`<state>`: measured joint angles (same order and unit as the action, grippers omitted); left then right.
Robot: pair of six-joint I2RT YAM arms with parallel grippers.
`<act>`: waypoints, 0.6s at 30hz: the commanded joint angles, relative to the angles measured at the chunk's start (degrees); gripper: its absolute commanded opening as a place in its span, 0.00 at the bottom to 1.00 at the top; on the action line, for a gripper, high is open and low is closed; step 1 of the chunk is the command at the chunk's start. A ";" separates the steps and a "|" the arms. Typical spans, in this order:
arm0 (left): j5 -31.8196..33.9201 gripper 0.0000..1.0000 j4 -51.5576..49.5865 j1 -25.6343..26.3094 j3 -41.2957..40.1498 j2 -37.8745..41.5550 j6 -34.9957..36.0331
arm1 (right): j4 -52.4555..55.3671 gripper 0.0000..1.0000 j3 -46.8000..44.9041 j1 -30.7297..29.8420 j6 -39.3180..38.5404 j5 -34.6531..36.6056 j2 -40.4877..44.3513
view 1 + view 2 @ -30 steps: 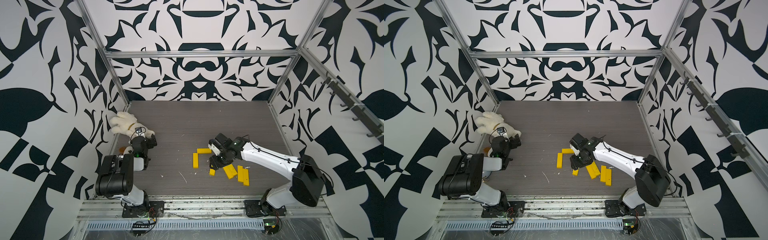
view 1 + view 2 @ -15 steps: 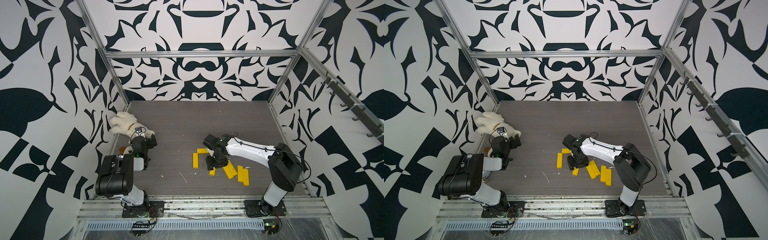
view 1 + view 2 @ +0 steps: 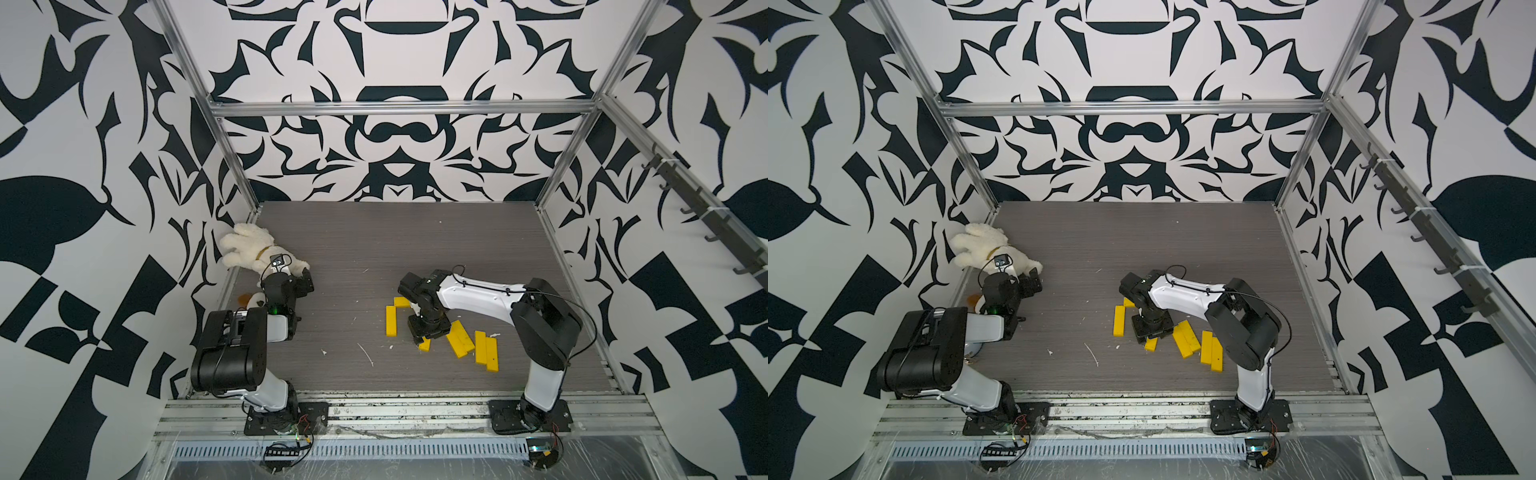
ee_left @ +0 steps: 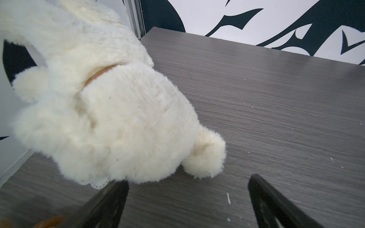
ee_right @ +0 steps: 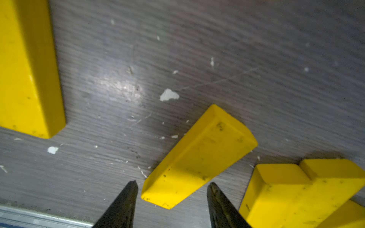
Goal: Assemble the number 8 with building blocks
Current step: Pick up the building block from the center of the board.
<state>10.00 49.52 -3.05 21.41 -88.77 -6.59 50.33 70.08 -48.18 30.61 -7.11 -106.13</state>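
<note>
Right pincer [image 5: 173,184]: jaws apart, straddling the end of one yellow block [image 5: 199,158] lying flat on the worktop [image 5: 237,59]. Sliver of gap each side, not clamped. Block faces are plain yellow with dark scuffs. L-shaped pair [image 3: 391,321] sits just beside that pincer on the left-arm side, other loose blocks [image 3: 460,338] just beside it opposite. Left pincer [image 4: 189,178] is well apart from it, jaws wide, empty, by the plush toy [image 4: 110,118].
</note>
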 commanded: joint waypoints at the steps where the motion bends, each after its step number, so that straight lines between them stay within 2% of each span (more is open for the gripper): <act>1: -0.34 0.99 0.87 -0.24 0.39 0.28 0.00 | 1.05 0.54 -0.08 -0.64 -1.31 2.04 -0.06; 6: -0.38 0.99 0.93 -0.22 0.39 0.33 0.00 | 0.97 0.49 0.14 -1.45 -2.51 5.96 -0.58; 14: -0.34 0.99 0.93 -0.25 0.39 0.27 0.00 | 0.22 0.48 0.35 -1.79 -3.25 10.08 -1.08; 16: -0.38 0.99 0.93 -0.27 0.41 0.33 0.01 | -1.42 0.42 -0.41 -1.86 -3.97 9.79 -0.69; 18: -0.40 0.99 0.93 -0.20 0.39 0.28 0.01 | -2.31 0.30 -0.98 -2.05 -5.51 9.82 -0.41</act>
<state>10.00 49.52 -3.05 21.41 -88.77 -6.59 48.97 69.76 -49.87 27.05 0.99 -107.46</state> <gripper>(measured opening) 0.992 0.334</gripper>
